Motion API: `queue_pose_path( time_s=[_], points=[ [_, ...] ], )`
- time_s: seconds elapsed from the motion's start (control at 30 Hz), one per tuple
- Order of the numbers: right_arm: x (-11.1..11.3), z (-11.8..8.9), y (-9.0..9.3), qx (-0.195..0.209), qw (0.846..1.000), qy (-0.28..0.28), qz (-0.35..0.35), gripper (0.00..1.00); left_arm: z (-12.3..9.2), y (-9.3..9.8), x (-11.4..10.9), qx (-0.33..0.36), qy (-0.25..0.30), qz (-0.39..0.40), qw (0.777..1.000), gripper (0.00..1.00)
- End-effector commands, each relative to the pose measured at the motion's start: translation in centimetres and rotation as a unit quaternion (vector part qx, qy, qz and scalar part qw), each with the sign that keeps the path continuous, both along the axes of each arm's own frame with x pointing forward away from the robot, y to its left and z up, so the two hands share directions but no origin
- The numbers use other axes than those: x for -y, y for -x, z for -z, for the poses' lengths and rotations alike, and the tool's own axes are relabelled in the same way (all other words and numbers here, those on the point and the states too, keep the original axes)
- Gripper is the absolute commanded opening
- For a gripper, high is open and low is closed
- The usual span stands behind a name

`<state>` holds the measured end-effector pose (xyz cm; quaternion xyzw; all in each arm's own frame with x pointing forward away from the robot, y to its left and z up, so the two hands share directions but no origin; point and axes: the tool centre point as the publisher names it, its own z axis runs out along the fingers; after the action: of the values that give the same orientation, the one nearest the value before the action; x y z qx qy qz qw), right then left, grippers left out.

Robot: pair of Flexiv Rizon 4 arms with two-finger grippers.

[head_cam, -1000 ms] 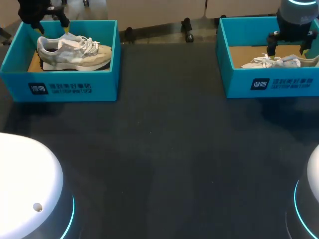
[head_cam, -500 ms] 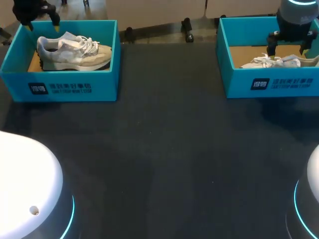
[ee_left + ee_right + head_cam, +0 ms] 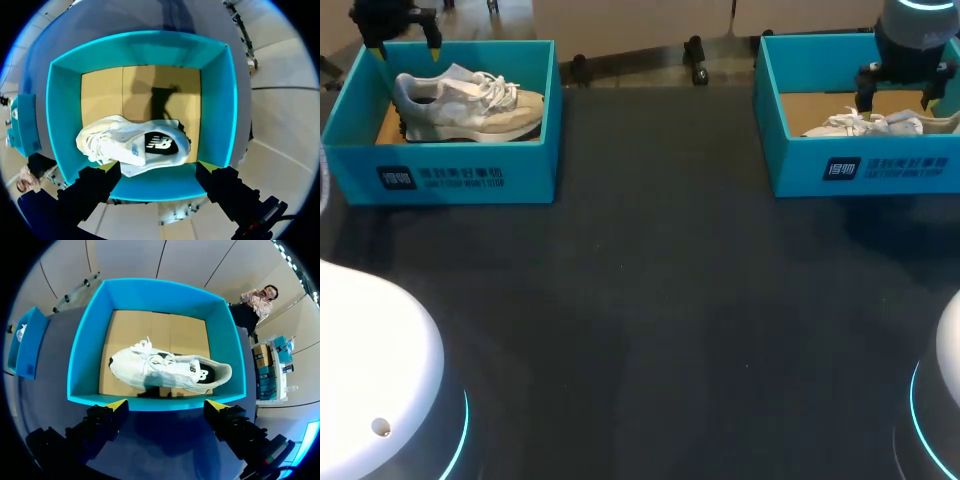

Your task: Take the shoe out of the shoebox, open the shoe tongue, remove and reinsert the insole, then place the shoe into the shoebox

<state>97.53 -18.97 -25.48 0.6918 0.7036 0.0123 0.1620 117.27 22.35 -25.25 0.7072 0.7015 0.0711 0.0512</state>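
**Left tool shifted sideways; right side unchanged**

The dark table (image 3: 650, 300) carries two teal boxes, one below each tool. Neither box has shifted over the last second.

The left shoebox (image 3: 460, 175) has a brown cardboard floor and holds only the left shoe (image 3: 470, 105). This pale trainer stands on its sole by the wall nearest our tool. Its long axis runs along the box and crosswise to the fingers, with the heel below the tool and the toe pointing away toward the box's other end.

The right shoebox (image 3: 880, 170) holds the right shoe (image 3: 170, 367), white and laced. It also lies lengthwise, just ahead of that tool and across its fingers.

A second ago our left tool (image 3: 157, 167) was above the heel. It now hangs above the box's corner, fingers apart and holding nothing. Our right tool (image 3: 167, 404) hangs over its box as before, fingers spread wide and gripping nothing.
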Motion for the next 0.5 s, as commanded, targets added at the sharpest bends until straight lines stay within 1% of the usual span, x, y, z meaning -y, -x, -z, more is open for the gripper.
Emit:
queue_pose_path(
  time_s=[0.03, 0.13, 0.3, 0.5],
  points=[
    [0.0, 0.0, 0.1, 0.001, 1.000, 0.000, 0.000, 1.00, 0.3, 1.4, 0.2, -0.001, -0.007, 0.051, 0.999, 1.00],
    [0.0, 0.0, 0.1, 0.001, 1.000, 0.000, 0.000, 1.00, 0.5, 1.2, -0.4, -0.006, -0.010, 0.067, 0.998, 1.00],
    [0.0, 0.0, 0.1, 0.001, 1.000, 0.000, 0.000, 1.00, 1.2, 0.4, -1.6, -0.010, -0.023, 0.068, 0.997, 1.00],
    [0.0, 0.0, 0.1, 0.001, 1.000, 0.000, 0.000, 1.00, 2.1, -0.7, -2.5, -0.049, -0.015, 0.070, 0.996, 1.00]
  ],
)
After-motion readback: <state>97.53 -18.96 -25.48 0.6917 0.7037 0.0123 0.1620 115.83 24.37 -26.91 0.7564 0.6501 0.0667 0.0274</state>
